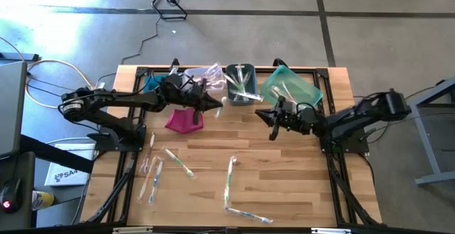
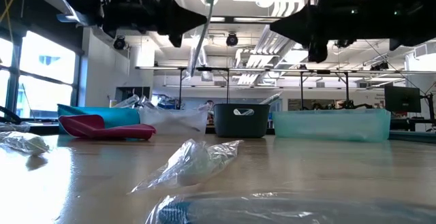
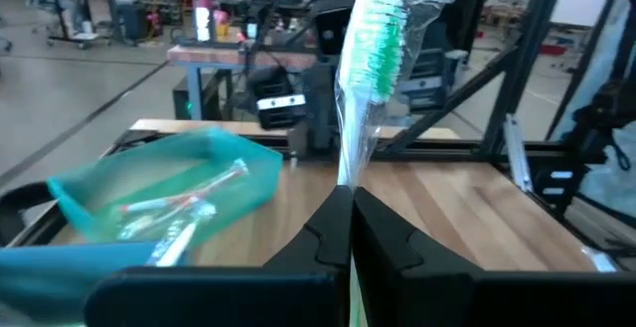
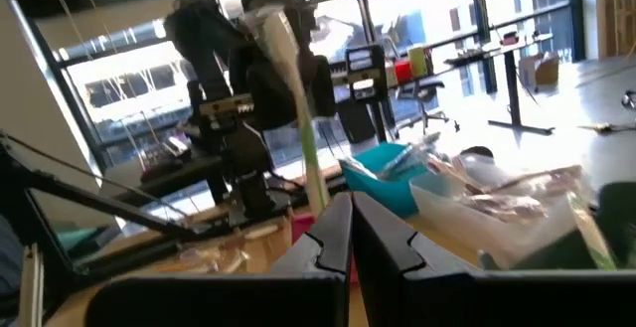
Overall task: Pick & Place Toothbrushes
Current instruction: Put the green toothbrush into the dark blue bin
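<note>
Clamped on a wrapped green toothbrush (image 3: 370, 59) standing upright between left gripper (image 3: 350, 200) fingers, raised above the table (image 1: 284, 184); right gripper (image 4: 350, 206) shut but empty, raised near the teal bin (image 1: 293, 84); farther off, loose toothbrushes (image 1: 170, 164) across the table

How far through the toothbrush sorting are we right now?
Partly done. Some toothbrushes already lie in the dark bin and the teal bin. In hand: the left tool is shut on a wrapped green-bristled toothbrush, and the right tool is shut on nothing, both raised above the table. Left: several loose toothbrushes on the near half.
</note>
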Robot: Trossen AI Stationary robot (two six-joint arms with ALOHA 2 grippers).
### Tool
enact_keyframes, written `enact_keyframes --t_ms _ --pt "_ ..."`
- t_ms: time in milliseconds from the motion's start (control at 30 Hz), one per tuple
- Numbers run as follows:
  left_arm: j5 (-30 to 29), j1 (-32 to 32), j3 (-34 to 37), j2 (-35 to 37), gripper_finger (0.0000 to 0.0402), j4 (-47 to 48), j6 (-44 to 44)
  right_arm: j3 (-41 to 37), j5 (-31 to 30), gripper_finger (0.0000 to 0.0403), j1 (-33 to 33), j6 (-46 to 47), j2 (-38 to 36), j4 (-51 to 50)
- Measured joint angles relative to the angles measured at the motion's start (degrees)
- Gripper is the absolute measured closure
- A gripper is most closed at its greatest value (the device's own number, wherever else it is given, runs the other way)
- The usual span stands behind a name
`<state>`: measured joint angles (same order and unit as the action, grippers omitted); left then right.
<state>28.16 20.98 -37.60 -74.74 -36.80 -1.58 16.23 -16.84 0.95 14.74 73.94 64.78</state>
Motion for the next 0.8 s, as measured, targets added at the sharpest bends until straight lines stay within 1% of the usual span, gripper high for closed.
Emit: enact_keyframes --t_ms 133,300,633,800 --pt "0.0 -1.3 0.0 0.0 0.0402 -1.2 0.3 0.0 -0.1 0.0399 -0.2 0.0 6.0 6.8" --pt "-0.1 -1.5 0.0 0.0 0.0402 -0.9 0.3 0.6 -0.2 0.0399 -1.2 0.5 11.2 9.2" --pt "-0.1 -1.5 0.0 0.0 0.0402 -0.8 0.3 9.2 0.4 0.0399 -1.5 0.0 18.5 8.4" --pt "-0.1 -1.5 0.0 0.0 0.0402 -0.4 0.3 11.7 0.6 0.0399 -1.5 0.2 19.5 2.3"
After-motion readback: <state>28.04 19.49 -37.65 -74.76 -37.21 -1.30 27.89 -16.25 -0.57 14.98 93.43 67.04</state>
